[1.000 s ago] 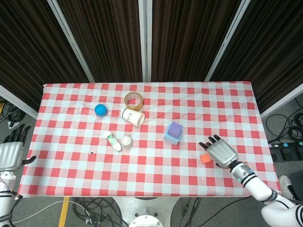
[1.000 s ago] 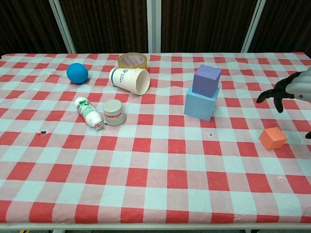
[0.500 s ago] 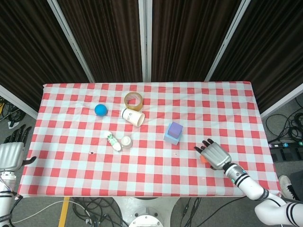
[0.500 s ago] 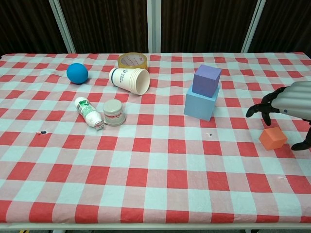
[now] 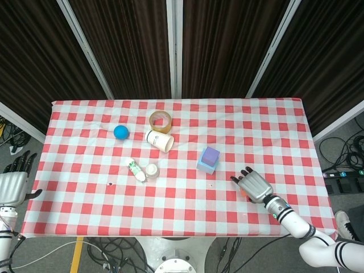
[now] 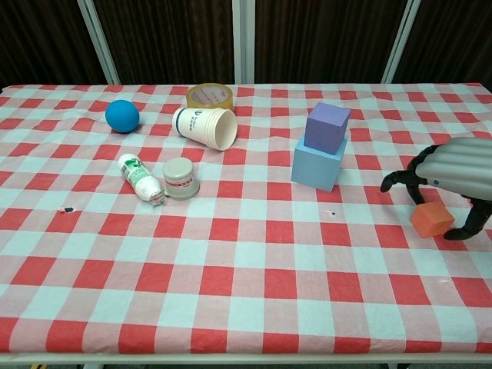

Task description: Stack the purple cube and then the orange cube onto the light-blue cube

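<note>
The purple cube (image 5: 211,154) (image 6: 327,127) sits on top of the light-blue cube (image 5: 205,166) (image 6: 316,167) right of the table's middle. The orange cube (image 6: 430,219) lies on the cloth near the right front; in the head view only a sliver of the orange cube (image 5: 243,193) shows. My right hand (image 5: 253,185) (image 6: 452,171) arches over it, fingers (image 6: 395,181) spread on one side and the thumb on the other, holding nothing. My left hand (image 5: 13,181) hangs off the table's left edge, fingers apart and empty.
A blue ball (image 6: 122,115), a tape roll (image 6: 211,95), a paper cup (image 6: 206,126) on its side, a white bottle (image 6: 140,179) and a small capped jar (image 6: 181,177) lie on the left half. The checkered table (image 6: 246,307) runs on well past the orange cube on the right.
My right hand has moved left and down until it covers the orange cube, fingers curving around it. The cubes and the left hand have not moved.
</note>
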Controlling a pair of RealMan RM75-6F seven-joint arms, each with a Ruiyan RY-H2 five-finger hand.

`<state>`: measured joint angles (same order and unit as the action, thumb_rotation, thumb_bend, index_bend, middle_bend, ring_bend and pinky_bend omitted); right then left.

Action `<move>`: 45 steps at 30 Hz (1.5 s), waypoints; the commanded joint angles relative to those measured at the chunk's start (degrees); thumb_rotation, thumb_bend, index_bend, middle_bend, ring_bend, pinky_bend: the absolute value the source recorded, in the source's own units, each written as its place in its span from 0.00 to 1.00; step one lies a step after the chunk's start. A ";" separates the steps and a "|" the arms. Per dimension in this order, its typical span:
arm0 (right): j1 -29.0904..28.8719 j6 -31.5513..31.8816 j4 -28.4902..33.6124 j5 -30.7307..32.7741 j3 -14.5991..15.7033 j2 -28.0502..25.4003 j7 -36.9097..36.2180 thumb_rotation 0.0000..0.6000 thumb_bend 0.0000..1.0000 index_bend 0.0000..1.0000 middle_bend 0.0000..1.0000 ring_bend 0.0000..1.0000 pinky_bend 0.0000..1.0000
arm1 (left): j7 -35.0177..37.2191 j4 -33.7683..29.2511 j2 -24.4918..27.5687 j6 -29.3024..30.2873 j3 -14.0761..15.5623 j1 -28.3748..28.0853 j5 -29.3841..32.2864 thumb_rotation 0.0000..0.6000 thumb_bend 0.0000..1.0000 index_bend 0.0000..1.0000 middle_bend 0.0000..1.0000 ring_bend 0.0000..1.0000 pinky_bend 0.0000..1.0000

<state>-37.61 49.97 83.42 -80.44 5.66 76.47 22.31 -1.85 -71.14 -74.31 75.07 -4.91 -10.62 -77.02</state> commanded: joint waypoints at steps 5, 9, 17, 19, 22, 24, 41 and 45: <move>0.63 0.91 -1.15 -0.75 -0.81 0.88 -0.87 1.00 0.11 0.22 0.51 0.27 0.20 | 0.04 0.13 -0.09 -0.40 0.16 -0.04 -0.02 1.00 0.11 0.13 0.14 0.13 0.25; 0.96 1.74 -0.83 -1.70 -1.03 0.43 -1.43 1.00 0.13 0.23 0.55 0.29 0.21 | 0.10 0.13 -0.13 -0.47 0.17 -0.03 0.01 1.00 0.11 0.13 0.14 0.13 0.25; 1.04 4.30 4.83 -4.50 -2.03 -4.64 -2.99 1.00 0.13 0.24 0.56 0.30 0.22 | 0.18 -0.04 -0.04 -0.42 0.03 0.04 0.18 1.00 0.11 0.13 0.14 0.13 0.25; 0.48 5.48 7.72 -5.81 -3.04 -7.61 -3.65 1.00 0.13 0.24 0.56 0.30 0.22 | 0.07 -0.08 -0.03 -0.52 0.00 -0.03 0.21 1.00 0.11 0.13 0.14 0.13 0.25; -0.87 5.79 11.35 -7.24 -4.57 -12.15 -5.46 1.00 0.13 0.24 0.56 0.30 0.22 | -0.15 -0.19 -0.09 -0.58 -0.15 -0.23 0.20 1.00 0.11 0.13 0.14 0.13 0.25; -2.69 4.81 12.90 -8.55 -5.86 -15.54 -7.62 1.00 0.13 0.24 0.56 0.30 0.22 | -0.43 -0.33 -0.16 -0.70 -0.28 -0.45 0.22 1.00 0.11 0.13 0.14 0.13 0.25; -23.36 -4.73 -6.01 -28.21 -5.35 -14.11 -38.42 1.00 0.14 0.27 0.50 0.27 0.24 | -2.67 -0.89 -0.90 -2.11 -1.82 -1.65 2.80 1.00 0.11 0.13 0.14 0.13 0.25; -25.78 -3.21 -10.88 -30.87 -3.58 -11.71 -43.24 1.00 0.15 0.27 0.50 0.27 0.26 | -2.82 -0.53 -0.84 -2.29 -2.31 -1.71 3.69 1.00 0.11 0.13 0.14 0.13 0.25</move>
<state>-61.53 45.93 74.96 -109.33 0.87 63.02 -18.73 -4.63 -71.74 -75.16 72.81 -7.12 -12.31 -73.42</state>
